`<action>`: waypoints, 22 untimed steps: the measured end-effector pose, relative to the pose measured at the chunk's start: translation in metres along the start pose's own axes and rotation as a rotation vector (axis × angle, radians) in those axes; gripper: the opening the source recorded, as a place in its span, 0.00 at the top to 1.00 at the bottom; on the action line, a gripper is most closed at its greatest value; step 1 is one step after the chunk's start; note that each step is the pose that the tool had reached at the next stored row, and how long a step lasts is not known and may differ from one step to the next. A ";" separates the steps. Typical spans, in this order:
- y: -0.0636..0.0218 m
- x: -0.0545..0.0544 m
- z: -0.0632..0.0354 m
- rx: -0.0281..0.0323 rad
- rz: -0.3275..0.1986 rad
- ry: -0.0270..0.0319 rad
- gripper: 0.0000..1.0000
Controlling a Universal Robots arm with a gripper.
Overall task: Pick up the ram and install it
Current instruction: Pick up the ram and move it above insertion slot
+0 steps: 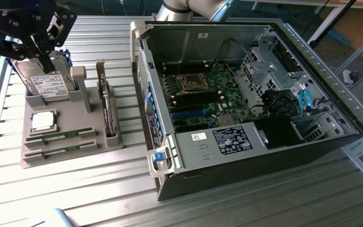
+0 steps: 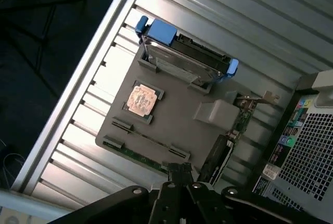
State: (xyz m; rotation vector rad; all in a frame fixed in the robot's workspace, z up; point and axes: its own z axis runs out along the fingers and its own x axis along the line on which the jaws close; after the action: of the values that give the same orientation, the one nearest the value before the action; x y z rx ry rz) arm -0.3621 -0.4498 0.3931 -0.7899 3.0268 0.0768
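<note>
Green ram (image 1: 60, 135) well apart from claw (image 1: 46, 67)

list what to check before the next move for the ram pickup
1. Gripper free: ok, shut with nothing seen in it.
2. Ram sticks seated in gray holder: ok, both lie in their slots.
3. Gripper lined up over a ram stick: not ok, it hangs by the hard drive.
4. Computer case open: ok.
5. Memory slots on the board free: ok.
</note>
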 end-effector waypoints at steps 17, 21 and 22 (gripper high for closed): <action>0.0000 0.000 0.0000 -0.0079 -0.324 0.0144 0.89; 0.0000 0.000 0.0000 -0.0099 -0.407 0.0181 0.89; 0.0000 0.000 0.0000 -0.0103 -0.424 0.0189 0.89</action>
State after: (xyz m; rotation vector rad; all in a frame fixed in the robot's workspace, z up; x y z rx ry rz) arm -0.3621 -0.4498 0.3931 -1.4142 2.8021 0.0793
